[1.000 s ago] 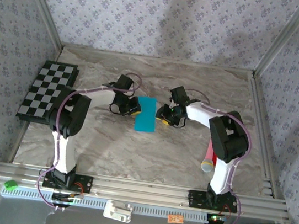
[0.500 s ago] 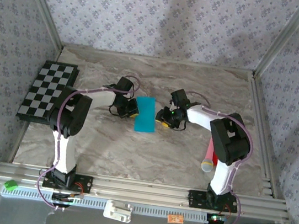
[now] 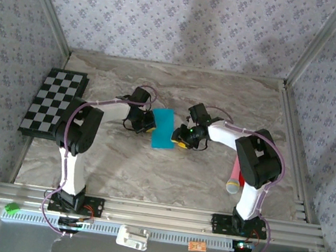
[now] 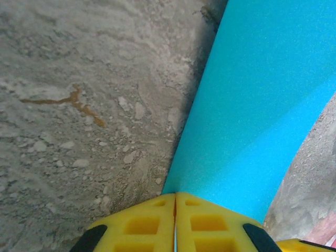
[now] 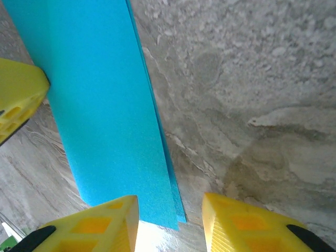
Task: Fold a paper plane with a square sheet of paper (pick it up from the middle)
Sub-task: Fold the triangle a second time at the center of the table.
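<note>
Top external | creased teal-blue paper sheet (image 3: 164, 129), bare marble tabletop (image 3: 149, 173) around | left gripper (image 3: 149, 122) clamps left edge | right gripper (image 3: 179, 141) agape over right edge

Bare marble lies open across the top of the table (image 3: 222, 93) in the overhead view, and again in the lower middle between the two arm bases — both wide lanes. The checkered board (image 3: 53, 102) blocks the left edge. A pink-and-red stick (image 3: 235, 176) lies at lower right, just beside the right arm. At centre the paper (image 3: 163, 128) is hemmed in — left gripper (image 3: 149, 123) clamped on its left edge, right gripper (image 3: 179, 142) straddling its lower right corner.
</note>
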Tool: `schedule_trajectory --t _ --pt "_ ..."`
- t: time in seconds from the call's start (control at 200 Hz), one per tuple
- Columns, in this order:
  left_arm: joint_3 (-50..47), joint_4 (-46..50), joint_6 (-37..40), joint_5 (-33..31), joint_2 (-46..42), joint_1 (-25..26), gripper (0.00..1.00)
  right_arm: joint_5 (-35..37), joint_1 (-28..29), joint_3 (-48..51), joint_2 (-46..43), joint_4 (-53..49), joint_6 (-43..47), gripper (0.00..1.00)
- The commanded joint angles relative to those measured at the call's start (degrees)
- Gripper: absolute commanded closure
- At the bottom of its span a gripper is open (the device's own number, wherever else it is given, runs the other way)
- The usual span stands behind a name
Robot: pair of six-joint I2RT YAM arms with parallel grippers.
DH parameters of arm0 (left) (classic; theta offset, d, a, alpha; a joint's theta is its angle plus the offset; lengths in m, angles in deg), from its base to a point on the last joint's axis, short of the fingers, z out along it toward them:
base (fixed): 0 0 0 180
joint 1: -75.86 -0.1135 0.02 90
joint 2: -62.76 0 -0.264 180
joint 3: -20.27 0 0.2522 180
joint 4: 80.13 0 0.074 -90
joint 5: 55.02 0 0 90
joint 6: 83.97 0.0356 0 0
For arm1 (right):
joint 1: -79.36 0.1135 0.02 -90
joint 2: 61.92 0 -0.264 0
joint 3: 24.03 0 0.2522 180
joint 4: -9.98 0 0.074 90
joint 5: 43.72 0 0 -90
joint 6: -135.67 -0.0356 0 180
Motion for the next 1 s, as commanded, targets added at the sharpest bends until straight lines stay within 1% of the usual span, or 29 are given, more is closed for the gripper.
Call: schedule_trajectory --t 0.0,0.06,0.14,0.34,0.565,0.705,1.0 --pt "-2.37 4.2 -0.92 -2.63 1.15 0.72 0.92 -1.19 0.48 0.69 -0.78 -2.54 -0.67 0.63" --pt "-2.46 4.19 -0.92 -2.67 1.24 0.72 0.92 -2.03 0.7 0.63 -0.26 -2.53 -0.59 0.66" --pt "-2.59 4.15 -0.93 -2.59 1.2 0.72 0.92 -2.34 1.22 0.15 0.26 -2.9 -0.54 0.67" --pt "-2.81 4.06 -0.92 -2.64 1.0 0.72 0.92 -2.08 1.53 -0.35 0.79 -3.33 -0.15 0.68" --pt "-2.88 4.02 -0.92 -2.67 1.04 0.72 0.92 -3.52 1.78 -0.82 1.3 -2.73 0.12 0.69" --pt "-2.82 4.04 -0.98 -2.67 1.04 0.72 0.92 -4.44 1.61 -0.56 1.6 -1.55 -0.14 0.7" --pt "-2.97 4.12 -0.93 -2.67 0.87 0.67 0.92 -4.1 0.88 0.67 0.77 3.09 -1.83 0.72"
